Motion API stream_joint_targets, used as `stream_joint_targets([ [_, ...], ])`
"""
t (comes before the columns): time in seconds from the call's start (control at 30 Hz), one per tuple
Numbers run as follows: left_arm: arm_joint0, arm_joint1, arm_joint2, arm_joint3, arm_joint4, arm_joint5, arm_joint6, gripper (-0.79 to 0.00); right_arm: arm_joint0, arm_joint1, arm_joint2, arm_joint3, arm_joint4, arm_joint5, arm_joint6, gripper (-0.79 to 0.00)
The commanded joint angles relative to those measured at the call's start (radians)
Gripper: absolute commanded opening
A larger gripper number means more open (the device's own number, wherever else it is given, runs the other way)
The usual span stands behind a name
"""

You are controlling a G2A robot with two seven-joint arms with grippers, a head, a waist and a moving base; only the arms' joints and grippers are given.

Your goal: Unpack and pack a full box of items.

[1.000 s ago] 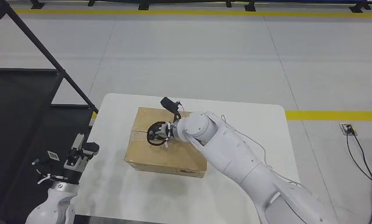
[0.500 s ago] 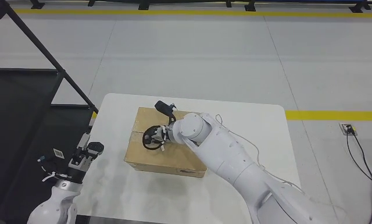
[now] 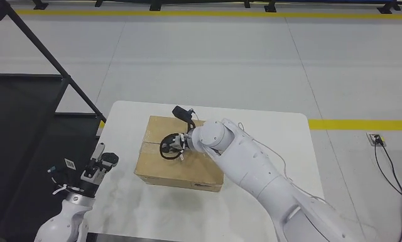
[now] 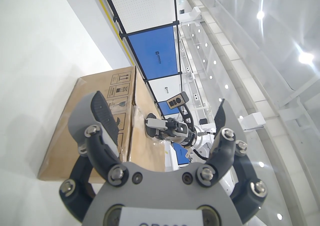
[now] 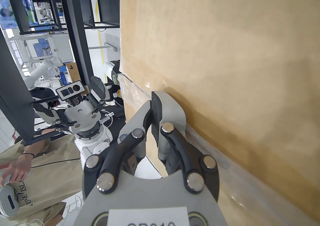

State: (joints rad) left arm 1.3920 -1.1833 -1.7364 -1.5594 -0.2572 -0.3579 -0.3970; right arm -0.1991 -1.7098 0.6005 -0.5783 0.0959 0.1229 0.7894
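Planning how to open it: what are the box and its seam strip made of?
The box looks like brown cardboard, matte, with printed handling symbols on its side. The seam strip is probably clear plastic tape: glossy, wrinkled, catching light.

The brown rectangular cardboard box (image 3: 185, 173) looks matt; its clear plastic tape strip (image 5: 130, 88) is glossy and crinkled; the white table (image 3: 276, 129) is smooth.
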Motion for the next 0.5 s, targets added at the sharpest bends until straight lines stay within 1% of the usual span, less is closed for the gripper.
stream_joint_targets([
  [0.0, -0.001, 0.000, 0.005, -0.003, 0.004, 0.002, 0.002, 0.000, -0.011, 0.015, 0.014, -0.024, -0.021, 0.015, 0.003, -0.785],
  [0.23, -0.007, -0.001, 0.019, -0.011, 0.016, 0.007, 0.008, 0.000, -0.068, 0.076, 0.082, -0.141, -0.100, 0.090, 0.013, -0.785],
  [0.47, -0.013, 0.000, 0.027, -0.016, 0.026, 0.015, 0.010, 0.000, -0.161, 0.144, 0.172, -0.305, -0.179, 0.161, 0.047, -0.785],
])
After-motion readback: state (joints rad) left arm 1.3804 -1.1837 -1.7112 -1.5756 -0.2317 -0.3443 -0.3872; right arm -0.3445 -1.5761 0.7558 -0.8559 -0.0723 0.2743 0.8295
